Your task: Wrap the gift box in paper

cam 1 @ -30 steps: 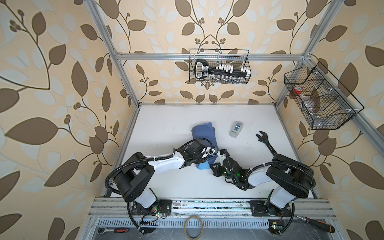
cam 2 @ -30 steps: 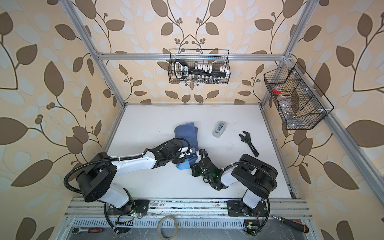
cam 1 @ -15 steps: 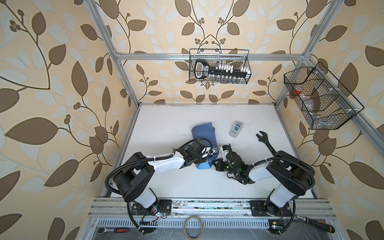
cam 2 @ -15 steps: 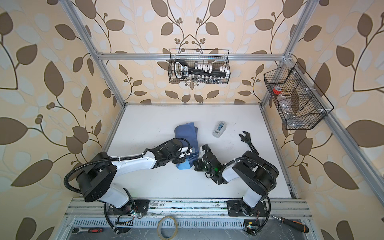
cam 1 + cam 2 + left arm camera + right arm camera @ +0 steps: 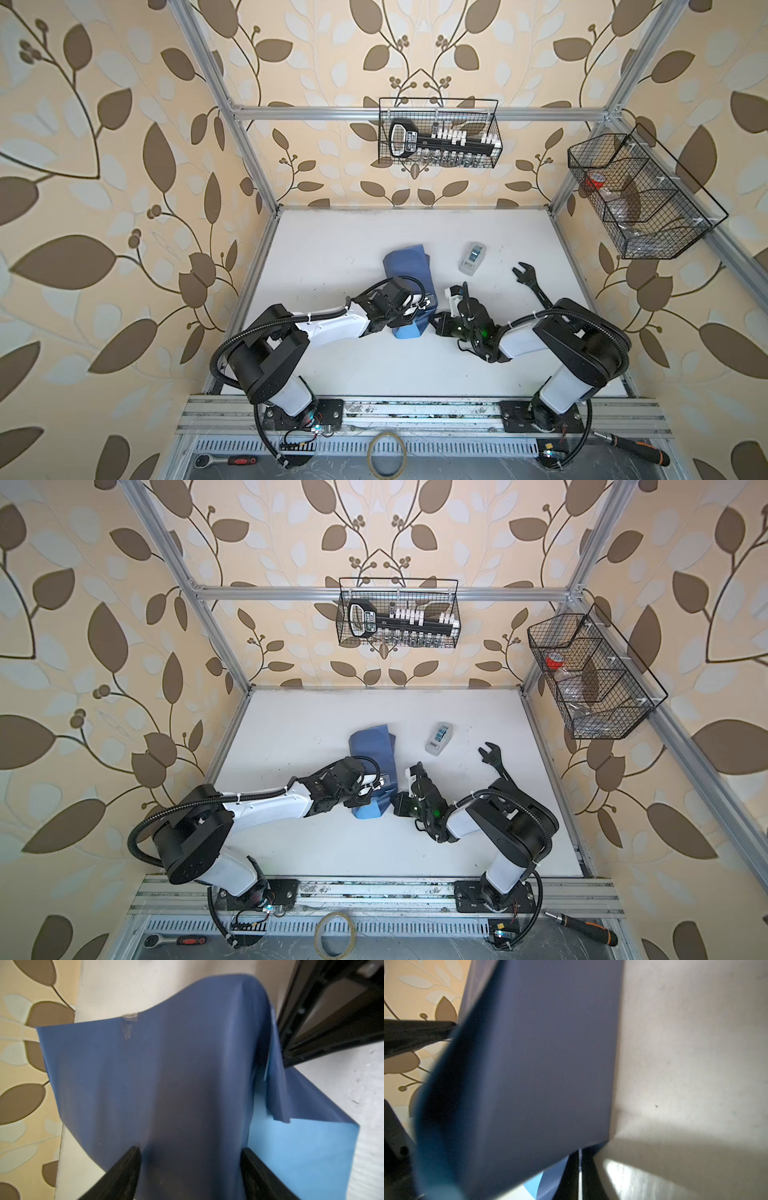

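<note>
The large thin sheet of paper [image 5: 405, 266], slate-blue on its outer face, lay near the middle of the white tabletop [image 5: 332, 249], draped over a bulk. The dark gift box itself could not be seen beneath it. In both top views the sheet's long axis ran from the robot's side toward the back wall, its dark end pointing away and a light sky-blue flap at the near end. The left gripper [image 5: 190, 1149] sat over the near half, its 2 black fingers [image 5: 124, 1169] spread wide, 1 against each side of the covered bulk. The right gripper [image 5: 579, 1154] met the sheet's right-hand edge with its fingers pressed together. Whether they caught any paper could not be told. A clear tape dispenser [image 5: 472, 258] and a black wrench [image 5: 530, 282] lay apart, further right.
</note>
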Robot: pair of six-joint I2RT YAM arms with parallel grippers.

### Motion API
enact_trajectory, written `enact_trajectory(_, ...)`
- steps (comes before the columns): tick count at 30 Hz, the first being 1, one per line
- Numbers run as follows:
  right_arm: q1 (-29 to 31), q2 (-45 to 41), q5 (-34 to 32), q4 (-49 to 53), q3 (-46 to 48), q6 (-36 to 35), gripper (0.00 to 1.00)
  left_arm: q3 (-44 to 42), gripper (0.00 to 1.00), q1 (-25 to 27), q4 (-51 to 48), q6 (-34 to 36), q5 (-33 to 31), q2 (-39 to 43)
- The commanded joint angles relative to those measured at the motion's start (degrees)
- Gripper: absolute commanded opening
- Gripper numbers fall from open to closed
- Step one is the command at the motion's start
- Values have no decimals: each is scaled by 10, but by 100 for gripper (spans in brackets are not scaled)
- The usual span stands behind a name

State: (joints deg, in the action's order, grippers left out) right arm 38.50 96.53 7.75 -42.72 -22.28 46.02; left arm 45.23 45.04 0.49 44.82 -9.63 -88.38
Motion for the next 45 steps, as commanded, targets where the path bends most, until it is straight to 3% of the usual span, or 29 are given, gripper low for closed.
enact_trajectory(1, 4, 18, 9, 14, 3, -1, 9, 4, 76, 3, -42, 17, 8, -14)
enact_trajectory(20, 94, 15, -25, -40, 56, 57, 7, 4, 76, 3, -42, 15, 7, -11)
enact_trajectory(36, -11, 34, 24, 6, -2, 6, 7, 5, 76, 3, -44, 15, 8, -12)
enact_trajectory(45, -25, 25, 49, -3, -3, 5, 8, 7, 77, 4, -43, 13, 8, -13)
